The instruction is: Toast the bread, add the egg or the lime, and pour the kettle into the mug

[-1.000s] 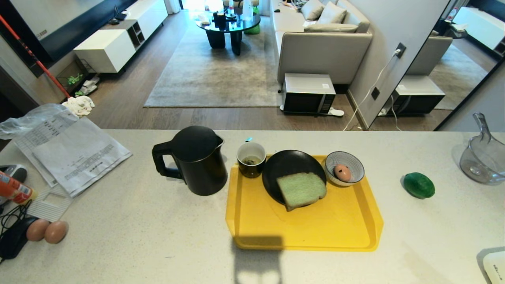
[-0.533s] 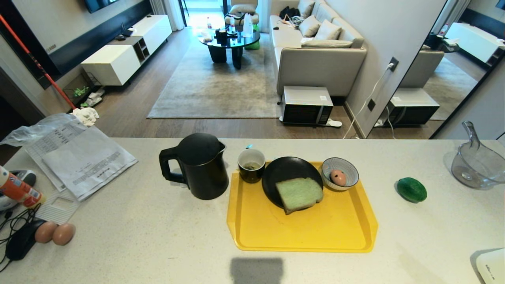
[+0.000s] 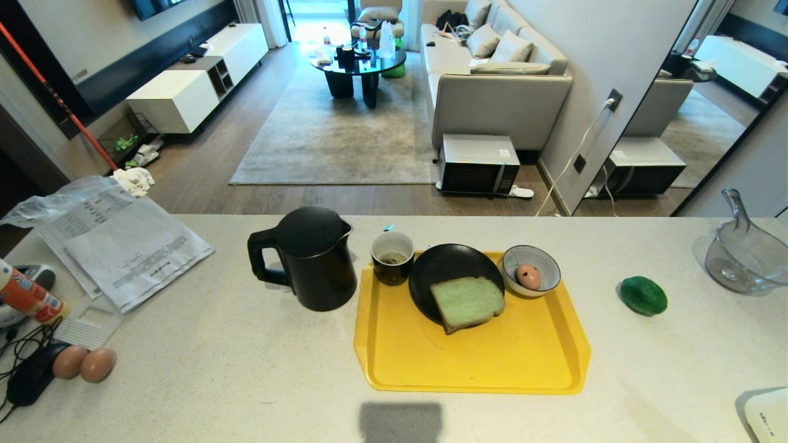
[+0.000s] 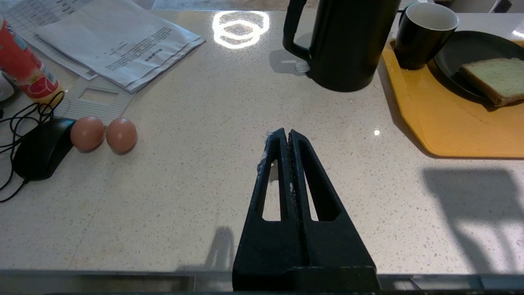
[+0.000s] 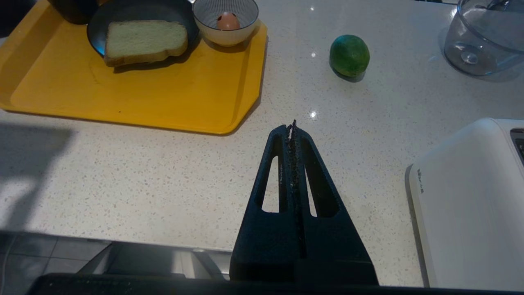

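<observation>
The pale green bread [image 3: 466, 302] lies on a black plate [image 3: 443, 264] on a yellow tray [image 3: 480, 363]. Beside the plate, a striped bowl [image 3: 545, 261] holds the egg [image 3: 527, 276]. The black mug [image 3: 391, 257] stands at the tray's far left corner, with the dark kettle [image 3: 311, 258] to its left on the counter. Right of the tray lies the lime [image 3: 643, 295]. Neither arm shows in the head view. My left gripper [image 4: 289, 133] is shut and empty near the counter's front edge, well short of the kettle [image 4: 344, 41]. My right gripper [image 5: 292, 126] is shut and empty, short of the lime [image 5: 349, 55].
A white toaster [image 5: 470, 200] sits at the counter's near right corner. A clear glass jug [image 3: 742, 258] stands far right. Papers [image 3: 117, 243], a red-labelled tube [image 3: 24, 295], a black mouse [image 3: 28, 375] and two brown eggs [image 3: 83, 363] crowd the left side.
The head view tilted up and drew back a second ago, so the whole scene shifted; it has held still for the last half second. Nothing on the counter moved.
</observation>
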